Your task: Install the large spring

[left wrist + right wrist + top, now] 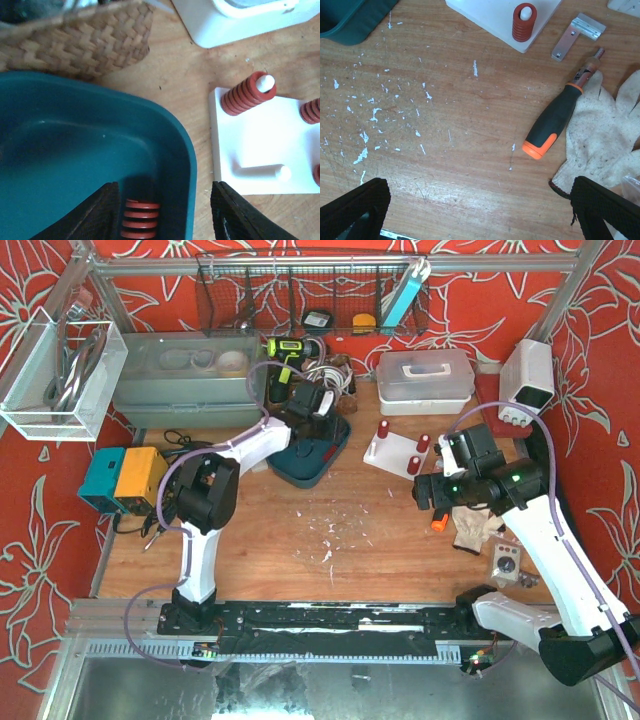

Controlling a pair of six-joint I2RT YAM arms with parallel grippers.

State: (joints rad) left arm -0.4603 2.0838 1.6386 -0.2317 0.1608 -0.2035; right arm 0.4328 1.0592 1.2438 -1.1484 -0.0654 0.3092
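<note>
**At the tray (pixel 75 150): left pincer (pixel 164 192) open round the spring (pixel 140 222)**

Top view. The left arm reaches to the tray, middle of the counter (pixel 330 530) toward its back edge. Its head leaves the spring in sight from here. The board (pixel 395 452) lies just right of the tray with red springs on some pegs. The right pincer (pixel 428 490) hovers near the counter's right edge.

Left wrist. The fingers (pixel 100 215) stand apart with the spring between them on the tray floor. It sits closer to the left one and near the tray's right wall. I can make out no contact, and nothing is held. Whether the spring stands or lies I cannot tell. On the board there is one bare peg (pixel 282 172), with a loaded one beyond it.

Right wrist. The jaws are spread wide and empty over bare wood, with a screwdriver (pixel 555 125) and a glove (pixel 600 135) ahead.

Handling, as a judgement. It is a coiled metal spring, probably stiff and light, and it won't crush. It is round and painted, so it may roll or twist out of a loose pinch. Take it across the coils at mid-length, square to its axis, leaving the bore free for the peg.
</note>
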